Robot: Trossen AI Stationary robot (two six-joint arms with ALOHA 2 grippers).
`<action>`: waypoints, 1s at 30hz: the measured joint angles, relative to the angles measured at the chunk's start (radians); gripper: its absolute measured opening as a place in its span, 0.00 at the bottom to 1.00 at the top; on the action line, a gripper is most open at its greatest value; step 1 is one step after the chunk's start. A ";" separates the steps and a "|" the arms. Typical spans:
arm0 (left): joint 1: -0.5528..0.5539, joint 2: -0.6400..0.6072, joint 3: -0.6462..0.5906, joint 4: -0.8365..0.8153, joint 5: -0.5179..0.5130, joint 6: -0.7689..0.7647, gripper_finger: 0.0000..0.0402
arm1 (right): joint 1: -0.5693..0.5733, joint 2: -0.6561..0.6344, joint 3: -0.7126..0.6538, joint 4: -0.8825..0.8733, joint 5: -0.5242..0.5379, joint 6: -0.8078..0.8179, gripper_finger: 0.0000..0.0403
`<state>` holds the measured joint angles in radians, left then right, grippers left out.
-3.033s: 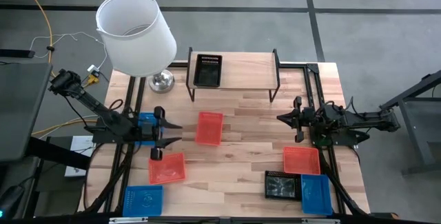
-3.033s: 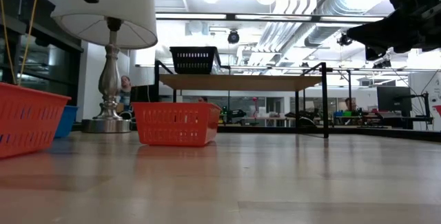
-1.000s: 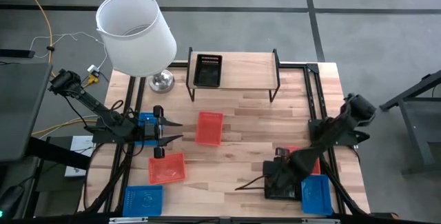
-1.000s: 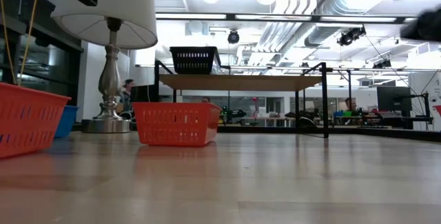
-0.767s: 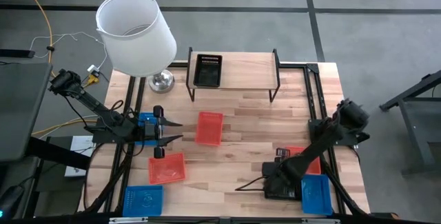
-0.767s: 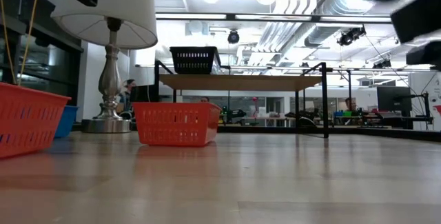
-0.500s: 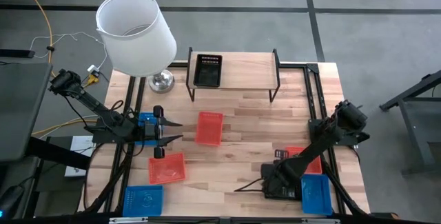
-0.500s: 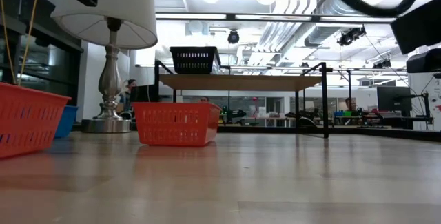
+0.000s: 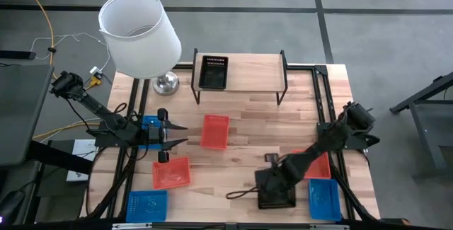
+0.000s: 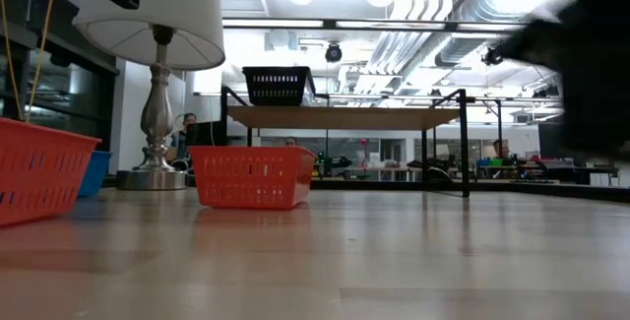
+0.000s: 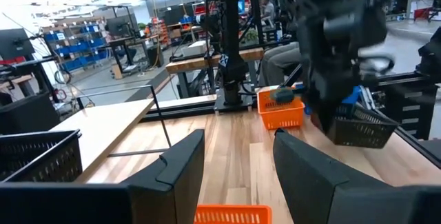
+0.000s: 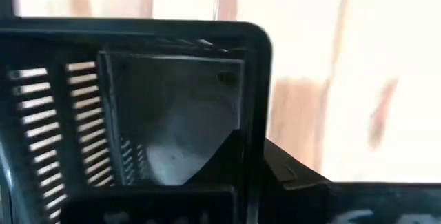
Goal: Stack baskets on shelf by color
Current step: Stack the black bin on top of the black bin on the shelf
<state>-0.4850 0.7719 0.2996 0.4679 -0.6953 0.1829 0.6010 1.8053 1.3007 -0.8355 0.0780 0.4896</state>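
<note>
While the right gripper sits low over the near edge of the table, its jaws are clamped shut on the wall of a black basket; the right wrist view shows that basket's rim and slotted mesh right up against the fingers. Just right of it lies a blue basket, with a red-orange basket a bit farther back, partly under the right arm.

Near-left corner: another blue basket, and just beyond it a red-orange basket.

Left gripper hangs at mid-depth on the left side, fingers spread apart, holding nothing. It points toward a third red-orange basket near the table's centre, not touching it. A bit of blue shows under the left arm; can't tell what it is.

Far side: the shelf stands at the far centre with one black basket on the left part of its top. Lamp stands at the far left, just beside the shelf.
</note>
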 joint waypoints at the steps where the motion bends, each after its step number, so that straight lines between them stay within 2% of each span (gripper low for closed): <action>1: 0.000 0.000 0.000 0.000 0.000 -0.002 0.40 | -0.014 0.000 0.036 -0.013 0.026 -0.038 0.00; 6: 0.000 0.000 0.000 0.000 0.003 -0.023 0.40 | -0.090 0.000 0.231 -0.053 0.243 -0.221 0.00; 9: 0.000 0.000 0.000 0.000 0.003 -0.026 0.40 | -0.146 -0.001 0.324 -0.026 0.487 -0.282 0.00; 12: 0.000 0.000 0.000 0.000 0.003 -0.025 0.40 | -0.230 -0.001 0.384 -0.014 0.695 -0.261 0.00; 14: 0.000 0.000 0.000 0.000 0.003 -0.026 0.40 | -0.296 -0.015 0.399 -0.012 0.764 -0.191 0.00; 18: 0.000 0.000 0.000 -0.001 0.003 -0.024 0.40 | -0.426 -0.091 0.362 0.058 0.729 -0.104 0.00; 23: 0.000 0.000 0.000 -0.009 0.003 -0.023 0.40 | -0.520 -0.248 0.183 0.324 0.664 -0.042 0.00; 27: 0.000 0.000 0.000 -0.009 0.004 -0.023 0.40 | -0.640 -0.345 0.004 0.646 0.486 0.084 0.00; 30: 0.000 0.000 0.000 -0.008 0.004 -0.023 0.40 | -0.733 -0.350 -0.072 0.806 0.366 0.214 0.00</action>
<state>-0.4853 0.7723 0.2996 0.4596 -0.6914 0.1604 -0.1316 1.4549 1.2288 -0.0291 0.4436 0.7041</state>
